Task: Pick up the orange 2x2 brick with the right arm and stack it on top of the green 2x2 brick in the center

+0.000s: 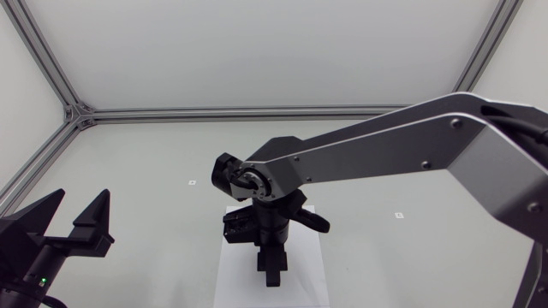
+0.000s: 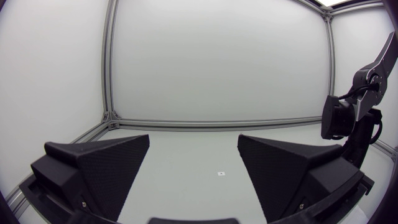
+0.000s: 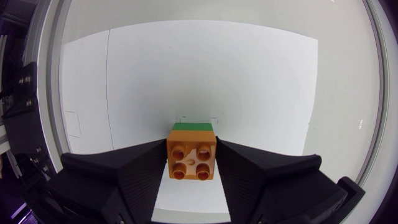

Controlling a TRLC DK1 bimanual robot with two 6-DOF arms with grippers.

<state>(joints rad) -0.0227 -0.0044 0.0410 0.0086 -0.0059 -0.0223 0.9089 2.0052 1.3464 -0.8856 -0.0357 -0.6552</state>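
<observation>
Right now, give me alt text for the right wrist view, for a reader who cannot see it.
The right gripper is shut on an orange brick, studs facing the camera. A strip of a green brick shows just past it, over a white sheet; whether the bricks touch is unclear.

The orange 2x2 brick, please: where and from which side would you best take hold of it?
By its two flat opposite side walls, coming from above its studs. The orange brick is studs-up with flat parallel walls; the right tool holds it so, a finger on each wall, over the green brick.
</observation>
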